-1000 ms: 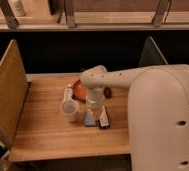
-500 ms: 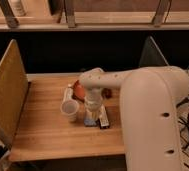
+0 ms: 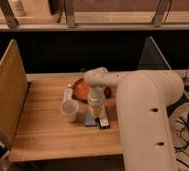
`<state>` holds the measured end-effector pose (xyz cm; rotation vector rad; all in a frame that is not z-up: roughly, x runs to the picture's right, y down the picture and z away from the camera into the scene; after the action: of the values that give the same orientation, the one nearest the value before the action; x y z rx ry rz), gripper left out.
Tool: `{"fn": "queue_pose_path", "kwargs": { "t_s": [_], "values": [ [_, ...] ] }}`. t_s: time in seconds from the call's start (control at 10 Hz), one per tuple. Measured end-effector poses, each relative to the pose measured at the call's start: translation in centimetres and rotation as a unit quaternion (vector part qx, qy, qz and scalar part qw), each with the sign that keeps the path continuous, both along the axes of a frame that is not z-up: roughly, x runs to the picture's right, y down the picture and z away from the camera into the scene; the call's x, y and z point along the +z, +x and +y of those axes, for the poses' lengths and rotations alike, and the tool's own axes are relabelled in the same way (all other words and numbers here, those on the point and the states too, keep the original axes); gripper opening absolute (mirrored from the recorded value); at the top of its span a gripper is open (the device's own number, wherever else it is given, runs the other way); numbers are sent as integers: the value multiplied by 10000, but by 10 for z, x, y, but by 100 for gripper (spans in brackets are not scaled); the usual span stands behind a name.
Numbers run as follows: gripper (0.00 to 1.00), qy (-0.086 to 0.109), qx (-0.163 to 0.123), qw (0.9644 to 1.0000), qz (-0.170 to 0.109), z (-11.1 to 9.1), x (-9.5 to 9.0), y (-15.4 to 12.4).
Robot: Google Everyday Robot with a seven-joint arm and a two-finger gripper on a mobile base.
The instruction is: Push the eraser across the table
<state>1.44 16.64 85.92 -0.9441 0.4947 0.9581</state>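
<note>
The eraser (image 3: 104,120), a narrow dark bar with a white stripe, lies on the light wooden table (image 3: 43,132) near its right front part. It lies right beside a flat blue block (image 3: 90,119). My gripper (image 3: 96,107) hangs from the white arm (image 3: 143,115) and points down. Its fingertips sit between the eraser and the blue block. Whether it touches the eraser is hidden. A white cup (image 3: 70,110) stands just left of the blue block.
An orange bowl (image 3: 80,89) sits behind the gripper, with a white bottle-like object (image 3: 67,93) lying to its left and a small red thing (image 3: 108,92) to its right. An upright board (image 3: 8,95) stands at the table's left side. The arm's bulk covers the table's right side.
The arm's large upper part has swung left and stands more upright over the table's right side. The gripper has stayed almost in place by the eraser and blue block, which have not visibly moved.
</note>
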Motion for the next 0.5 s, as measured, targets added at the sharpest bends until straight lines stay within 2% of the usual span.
{"fn": "queue_pose_path", "kwargs": {
  "t_s": [0.2,0.3,0.5],
  "values": [
    [0,-113,46,9999,19,4,8,3],
    [0,-103,15,9999,107,2,14,11],
    [0,38,-79,9995,289,-14,22,27]
  ]
}}
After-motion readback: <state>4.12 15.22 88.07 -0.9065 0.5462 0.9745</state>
